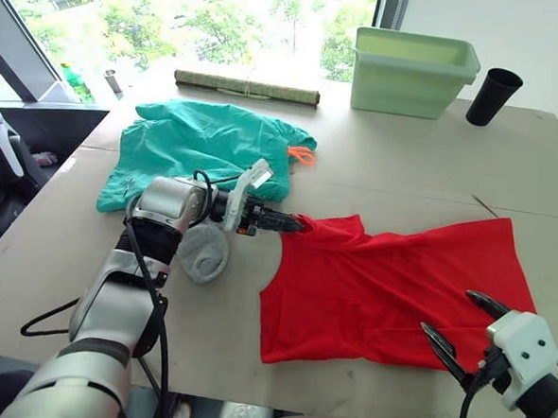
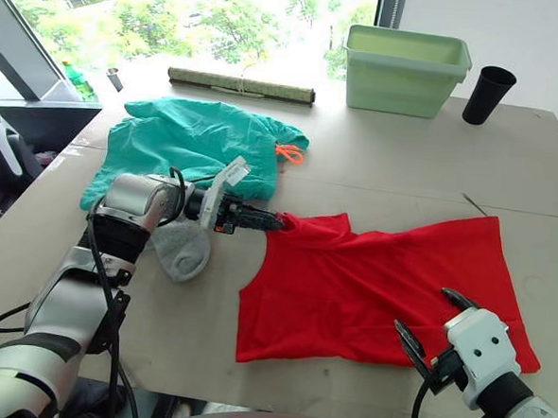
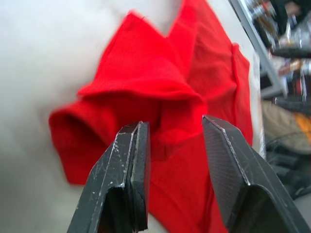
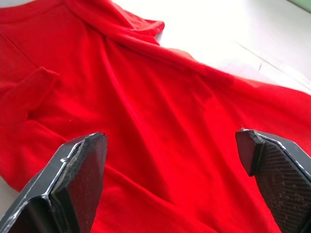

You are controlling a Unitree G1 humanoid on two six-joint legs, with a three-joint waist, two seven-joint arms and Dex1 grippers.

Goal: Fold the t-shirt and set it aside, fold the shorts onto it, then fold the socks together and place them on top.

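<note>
The red t-shirt [image 1: 388,287] lies lightly wrinkled on the table, its body spread mostly flat toward the right. My left gripper [image 1: 292,223] reaches its far-left sleeve corner; the left wrist view has the fingers open with a raised fold of t-shirt [image 3: 146,92] between them. Over the shirt's near right hem hovers my right gripper [image 1: 451,314], open wide, with the red cloth [image 4: 160,97] spread under it. The teal shorts [image 1: 197,147] with an orange drawstring [image 1: 301,155] lie at the back left. A grey bundle of socks [image 1: 203,252] sits just under my left forearm.
A pale green bin [image 1: 413,70] and a black cup [image 1: 494,96] stand at the back right. A rolled mat [image 1: 246,88] lies along the far edge by the window. The table [image 1: 404,179] is covered in brown board.
</note>
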